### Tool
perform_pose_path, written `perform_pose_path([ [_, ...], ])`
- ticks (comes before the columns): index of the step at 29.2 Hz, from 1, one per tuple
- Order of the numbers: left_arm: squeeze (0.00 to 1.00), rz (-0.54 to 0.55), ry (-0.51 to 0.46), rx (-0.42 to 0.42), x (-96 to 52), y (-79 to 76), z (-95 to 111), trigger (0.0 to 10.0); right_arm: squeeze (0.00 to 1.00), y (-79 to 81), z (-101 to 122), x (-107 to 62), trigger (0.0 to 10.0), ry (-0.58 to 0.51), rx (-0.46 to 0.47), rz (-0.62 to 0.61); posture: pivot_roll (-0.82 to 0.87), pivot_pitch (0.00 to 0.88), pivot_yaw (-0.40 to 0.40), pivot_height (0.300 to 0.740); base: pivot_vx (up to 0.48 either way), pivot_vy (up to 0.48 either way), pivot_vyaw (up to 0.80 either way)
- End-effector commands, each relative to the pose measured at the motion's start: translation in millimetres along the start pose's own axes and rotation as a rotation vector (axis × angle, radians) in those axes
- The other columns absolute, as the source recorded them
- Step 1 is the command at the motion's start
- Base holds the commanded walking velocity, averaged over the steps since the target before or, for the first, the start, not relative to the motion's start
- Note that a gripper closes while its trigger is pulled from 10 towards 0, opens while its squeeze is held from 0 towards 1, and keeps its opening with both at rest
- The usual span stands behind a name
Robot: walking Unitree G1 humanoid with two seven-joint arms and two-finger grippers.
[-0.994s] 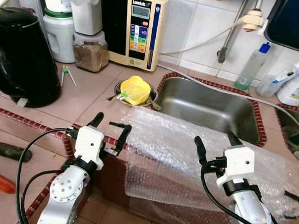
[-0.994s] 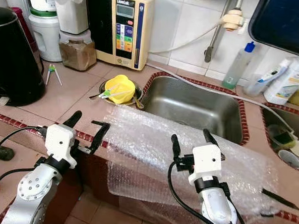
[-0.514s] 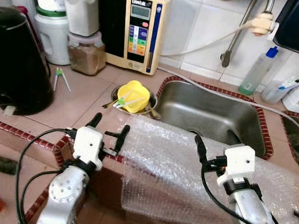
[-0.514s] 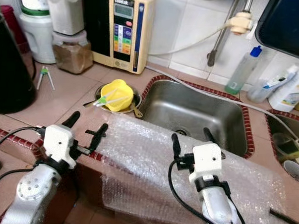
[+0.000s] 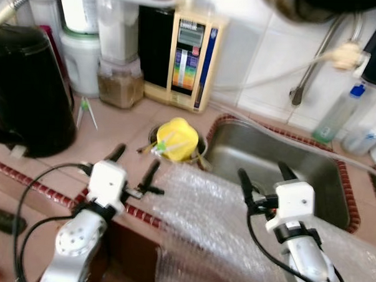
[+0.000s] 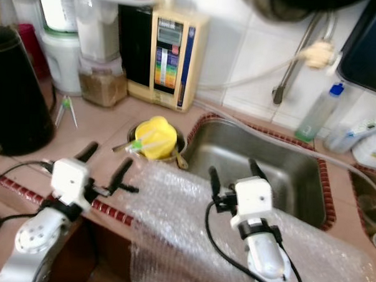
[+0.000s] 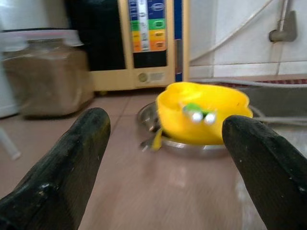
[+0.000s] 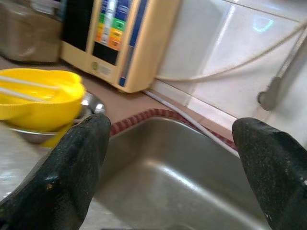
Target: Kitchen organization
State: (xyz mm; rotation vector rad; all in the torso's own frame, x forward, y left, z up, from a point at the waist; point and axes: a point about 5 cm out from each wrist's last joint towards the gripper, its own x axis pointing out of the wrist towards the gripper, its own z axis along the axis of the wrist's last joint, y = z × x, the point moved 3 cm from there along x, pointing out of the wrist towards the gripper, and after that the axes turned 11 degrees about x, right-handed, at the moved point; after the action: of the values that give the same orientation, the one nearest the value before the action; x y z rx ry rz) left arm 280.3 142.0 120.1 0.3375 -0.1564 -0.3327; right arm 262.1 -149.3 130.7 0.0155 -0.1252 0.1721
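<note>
I see a white tiled wall point(image 5: 266, 63) behind a pinkish tiled counter point(image 5: 113, 134) with a red-brown patterned edge. A steel sink point(image 6: 280, 176) is set in the counter. Light is even; the frames are slightly blurred.

No legible text in any view; the beige appliance point(image 5: 190, 61) against the wall on the counter point(image 5: 110, 131) has a small display and a column of coloured button labels, all blurred beyond reading; the bottles point(image 5: 336, 114) by the sink carry labels, too soft to make out; no numbers or signs readable
</note>
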Motion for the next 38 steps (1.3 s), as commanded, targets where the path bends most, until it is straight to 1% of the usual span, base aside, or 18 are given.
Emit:
perform_pose_path([
  [1,0.0,-0.028,-0.024,-0.016,4.6,-9.6,6.4,10.0,0.0,-9.9,0.1,-2.7,10.0,0.003,-0.017,-0.027,0.21,0.0,-0.095,0.74,0.259,0.0,0.0],
  [5,0.0,-0.032,-0.04,-0.03,4.6,-10.0,8.3,10.0,0.0,-8.9,1.1,0.3,10.0,-0.004,-0.018,-0.022,0.22,0.0,-0.096,0.74,0.0,0.0,0.0],
  [10,0.0,-0.072,-0.069,-0.06,3.5,-14.9,11.9,10.0,0.0,-6.5,0.2,0.8,10.0,0.0,-0.017,-0.009,0.22,0.0,-0.1,0.74,0.0,0.0,0.0],
  [14,0.0,-0.088,-0.065,-0.085,2.2,-17.0,11.6,10.0,0.0,-3.2,-2.0,-1.1,10.0,0.012,-0.011,0.011,0.22,0.0,-0.098,0.74,0.0,0.0,0.0],
  [23,0.0,-0.091,-0.058,-0.095,1.8,-17.7,10.8,10.0,0.0,-1.9,-3.3,-1.9,10.0,0.019,-0.003,0.019,0.22,0.0,-0.098,0.74,0.0,0.0,0.0],
  [25,0.0,-0.097,-0.045,-0.156,4.3,-18.7,5.7,10.0,0.0,9.5,-8.5,-8.3,10.0,0.064,0.046,0.098,0.2,0.0,-0.101,0.74,0.0,0.0,0.0],
  [28,0.0,-0.115,-0.04,-0.202,8.6,-22.4,1.5,10.0,0.0,16.5,-10.2,-12.5,10.0,0.114,0.133,0.169,0.18,0.0,-0.107,0.74,0.0,0.0,0.0],
  [30,0.0,-0.116,-0.037,-0.213,9.6,-23.2,0.4,10.0,0.0,17.6,-9.8,-13.6,10.0,0.121,0.146,0.187,0.18,0.0,-0.108,0.74,0.0,0.0,0.0],
  [33,0.0,-0.123,-0.039,-0.224,10.8,-25.9,0.1,10.0,0.0,20.5,-12.1,-17.7,10.0,0.163,0.229,0.233,0.17,0.0,-0.112,0.74,0.0,0.0,0.0],
  [36,0.0,-0.126,-0.04,-0.231,11.3,-27.0,0.2,10.0,0.0,22.3,-12.5,-19.6,10.0,0.179,0.237,0.265,0.17,0.0,-0.115,0.74,0.0,0.0,0.0],
  [38,0.0,-0.132,-0.042,-0.238,12.2,-28.4,-0.6,10.0,0.0,23.9,-10.8,-21.3,10.0,0.198,0.279,0.293,0.16,0.0,-0.115,0.74,0.0,0.0,0.0],
])
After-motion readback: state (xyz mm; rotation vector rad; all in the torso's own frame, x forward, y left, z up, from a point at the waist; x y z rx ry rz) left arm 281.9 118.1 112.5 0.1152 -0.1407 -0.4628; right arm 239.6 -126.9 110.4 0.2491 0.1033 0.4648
